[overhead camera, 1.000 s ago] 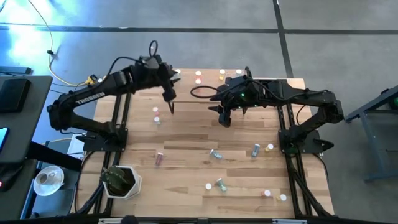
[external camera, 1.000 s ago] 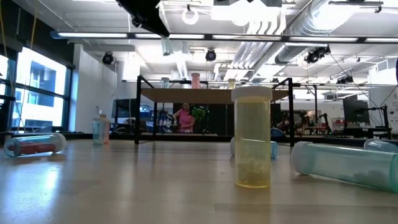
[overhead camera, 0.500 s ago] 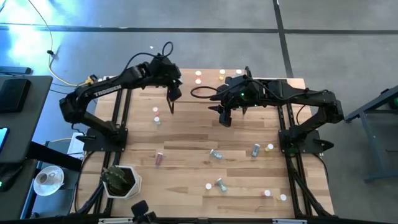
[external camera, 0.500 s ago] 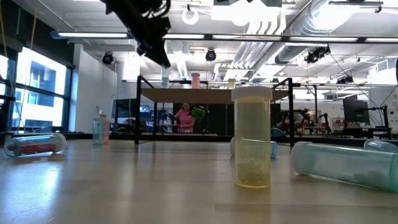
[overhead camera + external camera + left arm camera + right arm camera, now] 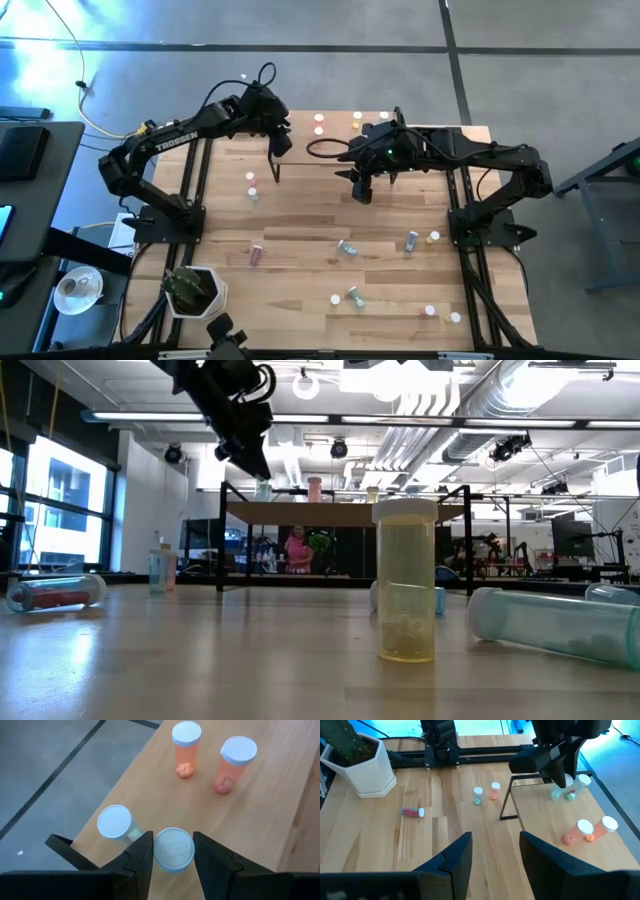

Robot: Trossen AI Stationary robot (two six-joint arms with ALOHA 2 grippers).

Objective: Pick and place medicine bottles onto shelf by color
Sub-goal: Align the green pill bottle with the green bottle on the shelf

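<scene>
A white-capped bottle [image 5: 173, 849] is held clenched between the fingers of the left gripper [image 5: 172, 851], above the near corner of the shelf [image 5: 260, 815]. Just beside it on the board stands a green-bodied bottle [image 5: 116, 822], and farther along stand two orange bottles [image 5: 186, 745]. The carried bottle's body is hidden beneath its cap in the left wrist view, so its colour cannot be told for certain; it is probably meant to join the green one.

The placing is best done with the bottle kept upright and lowered straight down until its base meets the wood. A clear gap should be left to the green bottle, so that it is not knocked off the edge when the fingers are released. The edge is close, so a spot slightly inboard is to be preferred.

The right gripper [image 5: 492, 851] is seen with its fingers parted and nothing between them, waiting over the tabletop [image 5: 420, 850] beside the shelf.
</scene>
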